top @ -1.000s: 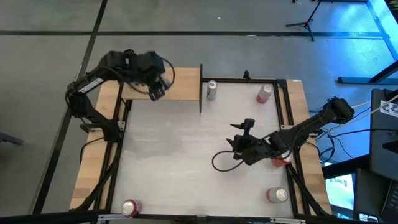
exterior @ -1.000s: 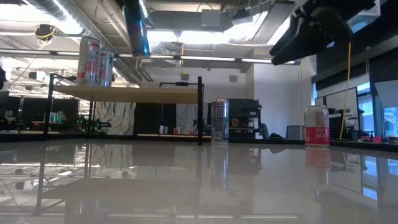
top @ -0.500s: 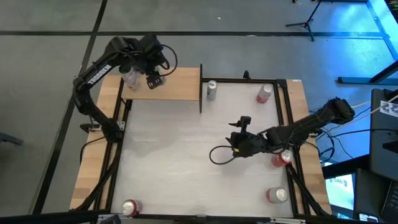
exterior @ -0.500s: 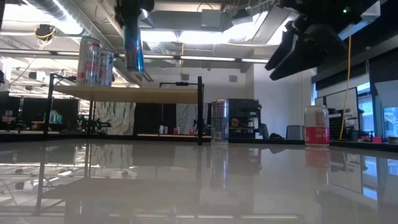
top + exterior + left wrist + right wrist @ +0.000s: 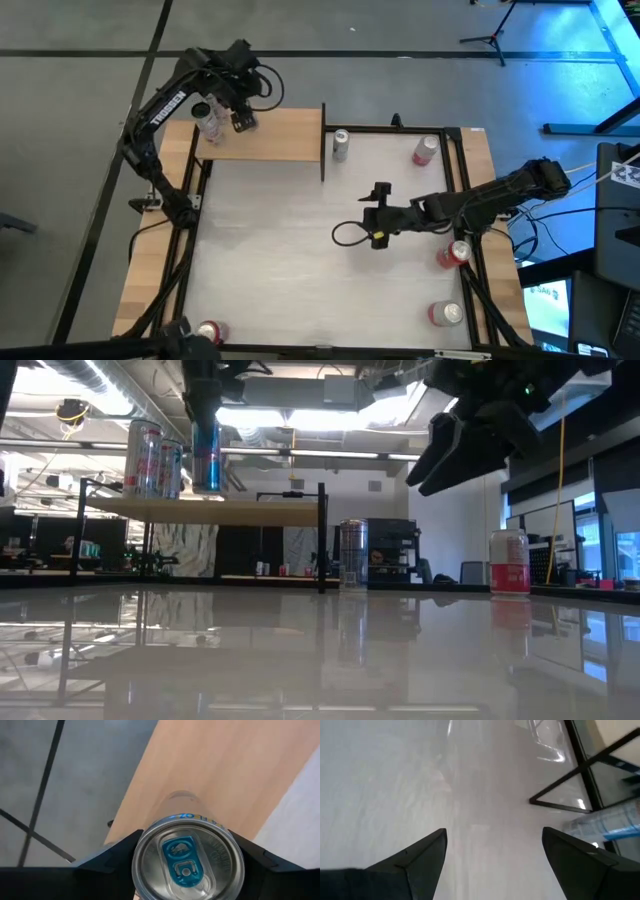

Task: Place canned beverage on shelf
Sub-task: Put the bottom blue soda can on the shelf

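The shelf is a tan wooden board with a black edge at the table's far left; in the low view it stands raised on black legs. My left gripper is over the shelf's left part, shut on a silver can with a blue tab. In the low view this can hangs upright just above the board. Two more cans stand on the shelf's left end. My right gripper is open and empty above the middle of the white tabletop. My left gripper pinches the can's upper side wall, just below the rim, between its two fingers, one on each side. The fingers come from above, pointing down. The can is upright and lifted, its bottom close over the shelf board.
A silver can stands beside the shelf's right post and a red can at the far right. Two red cans stand by the right edge and one at the near left corner.
My left gripper has carried the can toward the shelf's far left end and lowered it close to the board beside the two standing cans; the can stays upright. My right gripper has moved only slightly toward the table's left.
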Robot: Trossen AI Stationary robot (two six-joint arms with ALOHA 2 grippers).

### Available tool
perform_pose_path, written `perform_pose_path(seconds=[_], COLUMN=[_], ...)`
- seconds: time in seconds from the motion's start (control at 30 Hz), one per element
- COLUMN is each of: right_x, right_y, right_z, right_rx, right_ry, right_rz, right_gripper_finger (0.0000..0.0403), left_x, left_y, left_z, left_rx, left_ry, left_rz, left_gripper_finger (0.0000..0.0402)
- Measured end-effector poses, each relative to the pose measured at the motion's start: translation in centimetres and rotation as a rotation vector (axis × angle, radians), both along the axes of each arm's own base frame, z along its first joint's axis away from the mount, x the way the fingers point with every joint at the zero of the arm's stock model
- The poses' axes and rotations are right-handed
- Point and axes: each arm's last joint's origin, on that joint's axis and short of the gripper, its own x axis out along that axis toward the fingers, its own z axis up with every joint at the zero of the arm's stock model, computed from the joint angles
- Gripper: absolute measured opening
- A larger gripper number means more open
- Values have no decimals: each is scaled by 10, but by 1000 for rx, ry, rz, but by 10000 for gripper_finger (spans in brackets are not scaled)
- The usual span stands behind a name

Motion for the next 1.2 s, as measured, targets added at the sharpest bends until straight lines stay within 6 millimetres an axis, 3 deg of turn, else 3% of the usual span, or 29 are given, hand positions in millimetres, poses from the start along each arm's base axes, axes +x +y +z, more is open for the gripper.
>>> perform_pose_path(seconds=[0.27, 0.47, 0.63, 0.97, 1.2], right_x=[3, 4, 4, 5, 5], right_y=[3, 4, 5, 5, 5], right_z=[-2, 0, 0, 0, 0], right_rx=[1, 29, 30, 20, 20], right_ry=[-38, -58, -56, -59, -58], right_rz=[92, 126, 134, 144, 144], right_gripper_finger=[326, 326, 326, 326, 326], left_x=[-18, -22, -22, -20, -20], left_y=[16, 21, 24, 27, 26], left_z=[-1, -17, -29, -29, -29], left_rx=[-37, -88, -117, -66, -64], left_ry=[-37, 1, 41, 46, 44], left_rz=[69, 95, 100, 111, 109], left_gripper_finger=[218, 218, 218, 220, 249])
